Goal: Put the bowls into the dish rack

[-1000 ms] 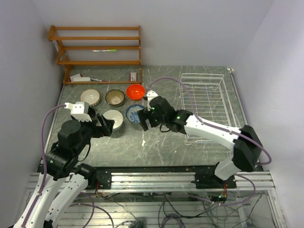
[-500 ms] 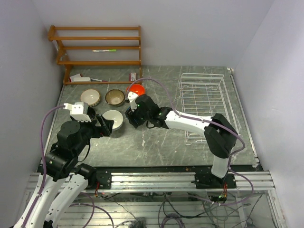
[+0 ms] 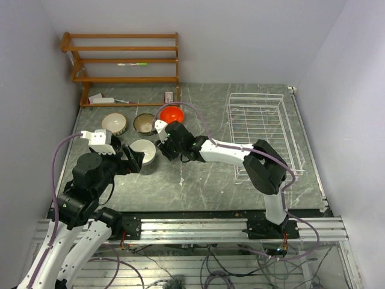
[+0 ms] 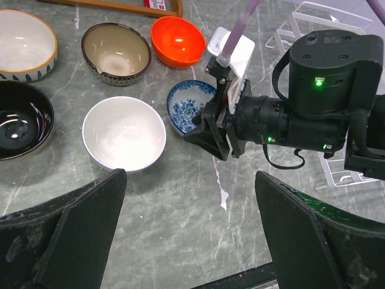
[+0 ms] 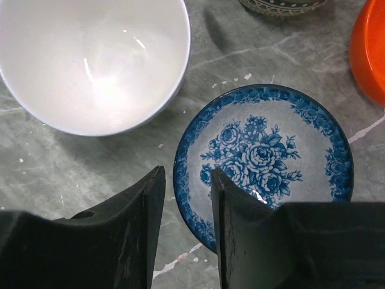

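The blue-and-white bowl stands on the table, and my right gripper is open with one finger on each side of its near-left rim. In the top view my right gripper covers most of that bowl. The plain white bowl is just to its left, the orange-red bowl behind it, and the tan-brown bowl and cream-white bowl further left. The white wire dish rack stands at the right and holds no bowls. My left gripper is open and empty, hovering near the white bowl.
A brown wooden shelf unit stands at the back left, with small items on the table at its foot. A glossy black bowl sits left of the white bowl. The right arm's cable loops over the table.
My right gripper has swung left from beside the blue-and-white bowl to over it, and its fingers now straddle the rim. The left arm and the bowls have not moved.
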{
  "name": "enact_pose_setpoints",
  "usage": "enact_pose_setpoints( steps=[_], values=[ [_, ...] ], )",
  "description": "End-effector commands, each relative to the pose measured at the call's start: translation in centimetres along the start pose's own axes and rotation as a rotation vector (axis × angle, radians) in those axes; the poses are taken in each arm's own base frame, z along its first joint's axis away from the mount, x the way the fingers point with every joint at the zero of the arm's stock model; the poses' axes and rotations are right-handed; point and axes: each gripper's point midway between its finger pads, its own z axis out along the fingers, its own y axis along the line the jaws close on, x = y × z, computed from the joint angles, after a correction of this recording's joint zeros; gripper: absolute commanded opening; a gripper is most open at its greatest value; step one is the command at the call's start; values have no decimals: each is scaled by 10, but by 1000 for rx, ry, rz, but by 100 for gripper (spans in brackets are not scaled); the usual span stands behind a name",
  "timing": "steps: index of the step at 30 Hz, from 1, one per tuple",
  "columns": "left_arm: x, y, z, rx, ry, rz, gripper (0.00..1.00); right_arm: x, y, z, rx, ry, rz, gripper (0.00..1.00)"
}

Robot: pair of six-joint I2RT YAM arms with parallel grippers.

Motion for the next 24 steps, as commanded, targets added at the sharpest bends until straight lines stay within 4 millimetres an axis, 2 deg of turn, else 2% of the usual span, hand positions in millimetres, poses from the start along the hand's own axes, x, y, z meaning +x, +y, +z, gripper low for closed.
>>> enact_pose_setpoints(
  steps=[1, 4, 10, 13, 14, 16, 20, 24],
  values=[
    [-6, -1, 0, 0, -24, -3, 99, -1, -4, 9, 28, -1, -31, 36],
    [-7, 1, -2, -11, -34, -4, 99, 12, -6, 18, 34, 29, -27, 36],
    [-10, 3, -5, -21, -54, -9, 99, 21, -12, 24, 79, 50, -21, 36],
    [-11, 4, -6, -22, -58, -11, 99, 21, -16, 23, 105, 44, -6, 13],
    [-11, 4, -6, -22, -58, -11, 99, 19, -17, 21, 112, 37, 0, 6],
    [-11, 4, -7, -22, -60, -13, 99, 16, -17, 18, 116, 27, 10, 0],
    [-12, 5, -7, -27, -62, -14, 99, 9, -12, 11, 91, 5, 46, 0],
    [-11, 6, -7, -31, -61, -14, 99, -15, 3, -10, 1, -66, 104, 0]
  ],
)
